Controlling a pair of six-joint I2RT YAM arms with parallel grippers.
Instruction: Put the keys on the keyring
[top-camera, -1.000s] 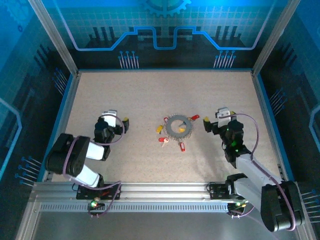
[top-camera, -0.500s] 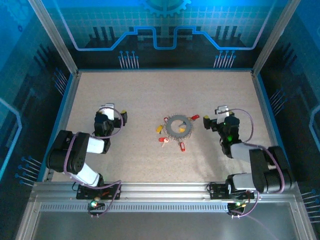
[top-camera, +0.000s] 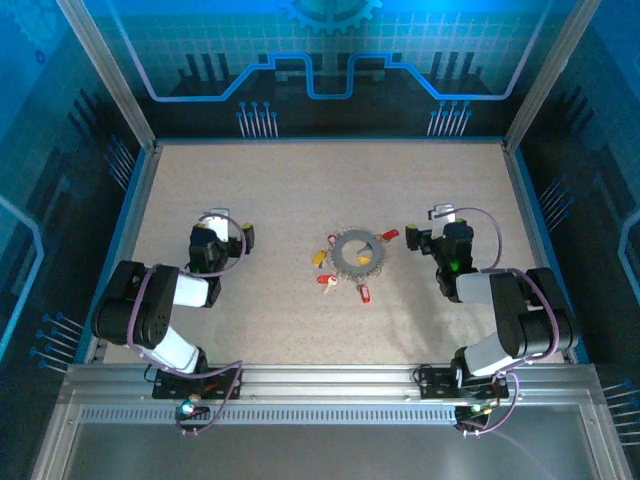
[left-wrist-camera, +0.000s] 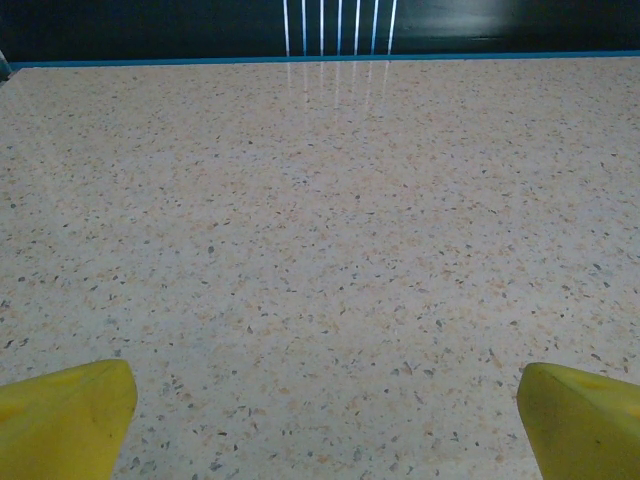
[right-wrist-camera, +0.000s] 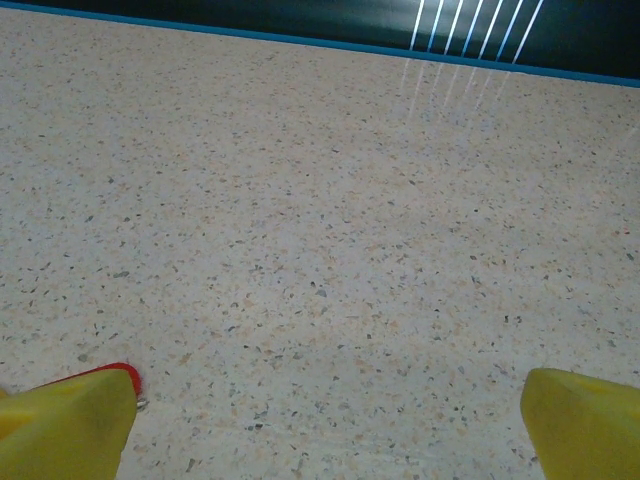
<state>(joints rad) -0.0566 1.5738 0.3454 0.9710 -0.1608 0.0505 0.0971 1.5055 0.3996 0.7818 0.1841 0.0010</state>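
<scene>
The keyring (top-camera: 352, 252) lay flat near the middle of the table (top-camera: 270, 180), with the keys (top-camera: 364, 293) clustered around it, their red and yellow heads touching or just beside its band; whether any was threaded on could not be told. The left gripper (top-camera: 227, 228) sat well to the left of the ring, its yellow fingers (left-wrist-camera: 65, 415) spread wide over bare tabletop, holding nothing. The right gripper (top-camera: 432, 232) sat near the ring's right side, likewise spread and empty, with a red key head (right-wrist-camera: 118, 372) just beside one fingertip.
</scene>
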